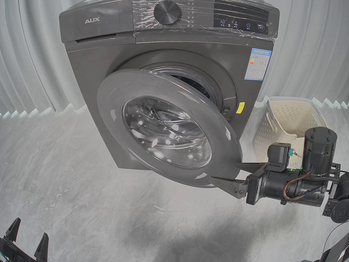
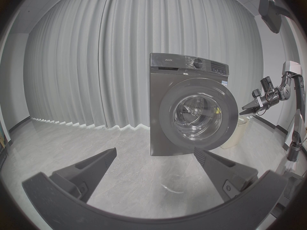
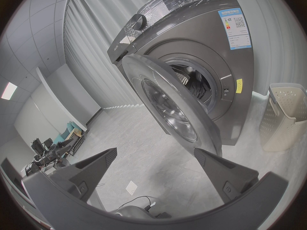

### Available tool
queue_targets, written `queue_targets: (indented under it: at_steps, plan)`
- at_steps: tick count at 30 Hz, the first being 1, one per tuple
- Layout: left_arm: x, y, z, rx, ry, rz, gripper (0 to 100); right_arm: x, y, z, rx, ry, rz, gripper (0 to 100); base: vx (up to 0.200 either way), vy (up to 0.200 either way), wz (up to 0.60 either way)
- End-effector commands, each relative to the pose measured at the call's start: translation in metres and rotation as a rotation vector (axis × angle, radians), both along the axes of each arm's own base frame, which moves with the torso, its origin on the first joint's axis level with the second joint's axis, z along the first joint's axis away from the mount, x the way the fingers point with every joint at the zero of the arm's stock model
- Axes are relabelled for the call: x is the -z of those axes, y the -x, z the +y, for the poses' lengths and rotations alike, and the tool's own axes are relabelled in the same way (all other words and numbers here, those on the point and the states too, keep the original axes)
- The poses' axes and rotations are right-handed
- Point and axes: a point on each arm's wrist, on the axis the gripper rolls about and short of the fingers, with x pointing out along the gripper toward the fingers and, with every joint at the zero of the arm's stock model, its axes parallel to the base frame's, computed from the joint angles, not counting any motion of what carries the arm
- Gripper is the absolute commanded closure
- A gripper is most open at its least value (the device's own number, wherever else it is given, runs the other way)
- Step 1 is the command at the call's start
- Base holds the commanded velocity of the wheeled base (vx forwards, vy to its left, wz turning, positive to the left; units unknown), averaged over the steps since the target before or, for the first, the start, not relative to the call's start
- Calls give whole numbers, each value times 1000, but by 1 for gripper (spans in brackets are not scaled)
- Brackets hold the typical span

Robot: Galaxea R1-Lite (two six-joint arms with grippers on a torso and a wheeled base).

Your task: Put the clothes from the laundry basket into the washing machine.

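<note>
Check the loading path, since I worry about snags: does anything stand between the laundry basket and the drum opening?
Yes. The half-open door hangs across most of the drum opening, leaving a gap facing the laundry basket. The right tool sits at the door's free edge, open.

Washing machine [image 1: 94, 55] door [image 1: 167, 128] ajar, dark clothes [image 3: 198, 88] inside; cream laundry basket [image 1: 287, 117] beside.

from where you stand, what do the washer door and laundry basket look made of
Washing machine door: satin grey ring, painted metal or moulded plastic; the soft highlights leave it open.
Its window: clear domed glass or plastic, see-through with sharp reflections.
Laundry basket: cream matte plastic, judging by the regular small holes and moulded rim.
</note>
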Motion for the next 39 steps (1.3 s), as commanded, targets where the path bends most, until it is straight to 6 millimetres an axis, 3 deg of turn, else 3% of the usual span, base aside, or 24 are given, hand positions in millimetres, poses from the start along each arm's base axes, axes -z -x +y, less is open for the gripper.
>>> queue_targets:
  at_steps: [1,8,9,12,17,25,31,39]
  plan:
    - [5,0,0,0,0,2,0,0,-1,1,-1,-2,-2,0,0,0,0]
    - [5,0,0,0,0,2,0,-5,-29,2,78,-20,-29,0,0,0,0]
    - [5,0,0,0,0,2,0,-4,-44,-7,133,-15,-45,0,0,0,0]
    - [5,0,0,0,0,2,0,-4,-52,-14,182,-13,-88,0,0,0,0]
    - [5,0,0,0,0,2,0,-1,-47,-16,201,-18,-110,0,0,0,0]
    - [5,0,0,0,5,2,0,19,-11,-1,71,27,-43,0,75,0,0]
    - [5,0,0,-2,8,2,0,12,-18,6,76,-18,-84,0,200,0,0]
    - [5,0,0,-2,6,2,0,15,-44,17,159,-67,-164,0,200,0,0]
